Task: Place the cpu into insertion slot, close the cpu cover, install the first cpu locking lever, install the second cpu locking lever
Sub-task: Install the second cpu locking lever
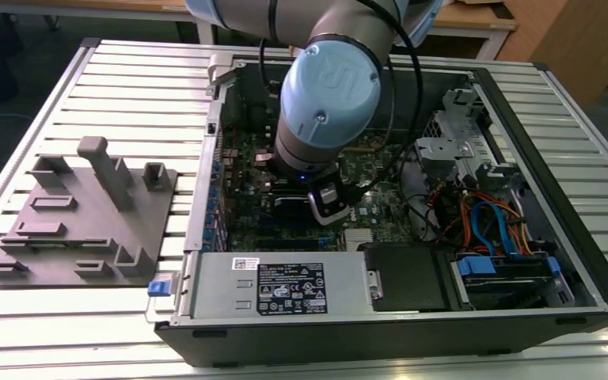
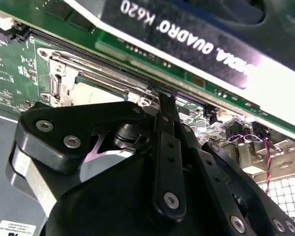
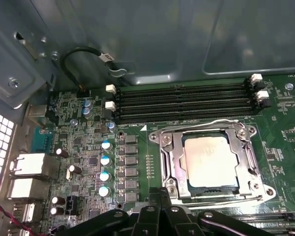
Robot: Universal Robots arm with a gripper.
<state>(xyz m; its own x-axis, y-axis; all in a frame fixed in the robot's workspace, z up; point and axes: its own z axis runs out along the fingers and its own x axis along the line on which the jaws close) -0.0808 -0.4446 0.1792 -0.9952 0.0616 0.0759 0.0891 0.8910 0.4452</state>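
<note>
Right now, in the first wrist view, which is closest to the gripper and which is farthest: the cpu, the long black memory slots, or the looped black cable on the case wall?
From the gripper:
1. The cpu, in the insertion slot under the closed cpu cover, just beyond the gripper.
2. The memory slots, past the cpu.
3. The looped black cable, on the grey case wall, farthest.

room above the insertion slot (image 3: 210, 162) is hemmed by memory slots (image 3: 187, 103) (close beside) and a graphics card (image 2: 196, 34).
</note>
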